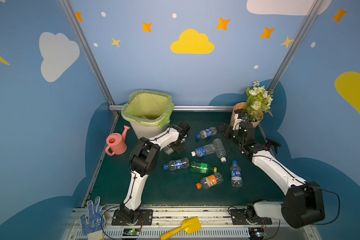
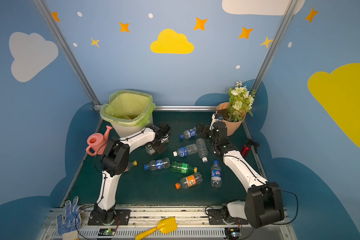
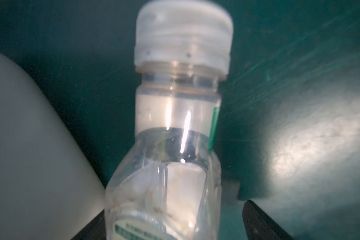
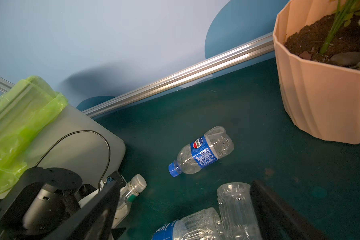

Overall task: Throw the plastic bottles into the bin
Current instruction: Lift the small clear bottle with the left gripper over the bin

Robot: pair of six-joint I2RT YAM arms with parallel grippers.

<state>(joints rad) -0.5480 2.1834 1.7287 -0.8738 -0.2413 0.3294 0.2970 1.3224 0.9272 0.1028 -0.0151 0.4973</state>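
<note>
Clear plastic fills the left wrist view: the white-capped bottle (image 3: 175, 145) lies between the jaws of my left gripper (image 1: 173, 148), which is down on the bench (image 1: 154, 193) right against the foot of the bin (image 1: 146, 131). The jaws straddle it wide, and I see a gap between the bottle and one finger, so I judge it not gripped yet. My right gripper (image 1: 222, 129) hangs with its jaws fully apart and nothing in them, just beside a blue-labelled bottle (image 1: 206, 133) near the flowerpot (image 4: 320, 104).

Further out, more lie loose on the bench. A blue-and-white bottle (image 1: 203, 150) touches an unlabelled bottle (image 1: 219, 150). Nearer me are a blue-capped bottle (image 1: 176, 164), the green bottle (image 1: 203, 167), an orange-labelled bottle (image 1: 210, 181) and another blue one (image 1: 236, 174). A yellow-capped bottle (image 2: 132, 164) peeks from behind the left arm.

That makes nine outside the bin by my count. Something pale shows at the bottom of the bag, but I cannot tell what. Most of the job looks left to do.
</note>
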